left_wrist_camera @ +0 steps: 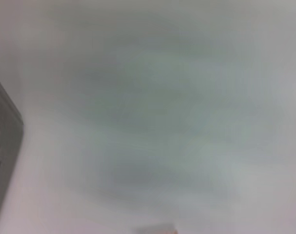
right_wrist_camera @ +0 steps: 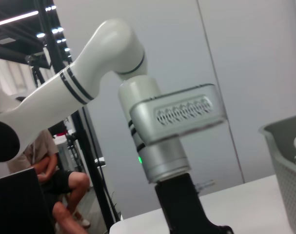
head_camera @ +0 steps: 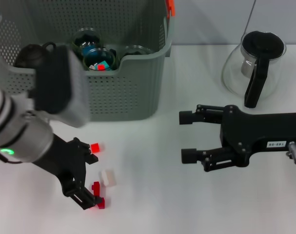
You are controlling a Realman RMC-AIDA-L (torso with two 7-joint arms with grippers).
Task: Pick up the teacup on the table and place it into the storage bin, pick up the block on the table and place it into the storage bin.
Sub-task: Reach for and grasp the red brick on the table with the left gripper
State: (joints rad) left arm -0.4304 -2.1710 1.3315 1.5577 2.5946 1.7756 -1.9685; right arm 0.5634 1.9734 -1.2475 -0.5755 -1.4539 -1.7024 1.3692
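Left end effector (head_camera: 91,180) low over tabletop (head_camera: 152,195), fingers spread wide beside white block (head_camera: 108,177), nothing gripped. Right end effector (head_camera: 187,136) hovering open and empty near glass carafe (head_camera: 255,66). Teacup (head_camera: 100,59) already inside storage bin (head_camera: 133,92).

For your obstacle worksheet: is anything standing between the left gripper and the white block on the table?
Nothing visible does. The left gripper sits low over the table, right beside the white block, with only small red blocks nearby.
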